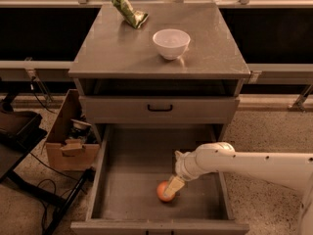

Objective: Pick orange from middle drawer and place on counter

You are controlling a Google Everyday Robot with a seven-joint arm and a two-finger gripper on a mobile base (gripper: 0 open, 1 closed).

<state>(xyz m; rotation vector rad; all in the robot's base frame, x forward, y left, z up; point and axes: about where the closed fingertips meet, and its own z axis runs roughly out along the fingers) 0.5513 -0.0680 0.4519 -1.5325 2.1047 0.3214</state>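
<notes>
The orange (162, 192) lies on the flat bottom of the open middle drawer (127, 180), right of centre and towards the front. My gripper (172, 187) reaches in from the right on a white arm and is right at the orange, covering its right side. The counter (117, 48) is the grey top of the cabinet above.
A white bowl (171, 43) and a green snack bag (129, 10) sit on the counter. A shut drawer front with a black handle (160, 108) is above the open drawer. A cardboard box (71, 133) stands on the floor at left, with a black stand beside it.
</notes>
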